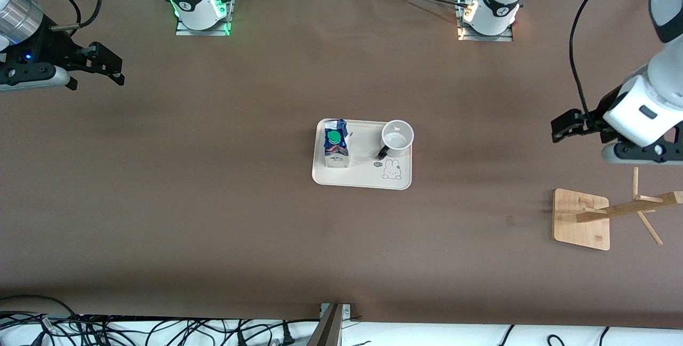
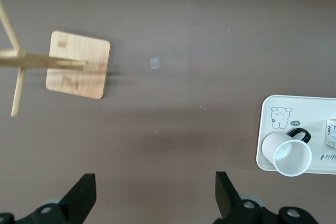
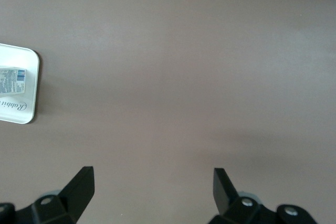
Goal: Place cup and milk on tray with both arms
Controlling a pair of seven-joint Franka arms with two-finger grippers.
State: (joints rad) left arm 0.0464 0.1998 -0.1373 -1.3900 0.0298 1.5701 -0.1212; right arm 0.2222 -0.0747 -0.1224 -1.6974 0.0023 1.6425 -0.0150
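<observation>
The cream tray (image 1: pixel 357 178) lies at the middle of the table. The milk carton (image 1: pixel 336 144) stands on it at the end toward the right arm. The white cup (image 1: pixel 397 138) stands on it at the end toward the left arm, its black handle toward the rabbit drawing. My left gripper (image 1: pixel 561 124) is open and empty, up over bare table at the left arm's end. My right gripper (image 1: pixel 106 63) is open and empty, up over bare table at the right arm's end. The left wrist view shows the tray (image 2: pixel 268 129) and cup (image 2: pixel 289 154). The right wrist view shows the tray's corner (image 3: pixel 30 85) and the carton (image 3: pixel 12 80).
A wooden rack with a square base (image 1: pixel 581 219) and slanted pegs stands at the left arm's end, nearer the front camera than the left gripper; it also shows in the left wrist view (image 2: pixel 79 65). Cables lie along the table's front edge.
</observation>
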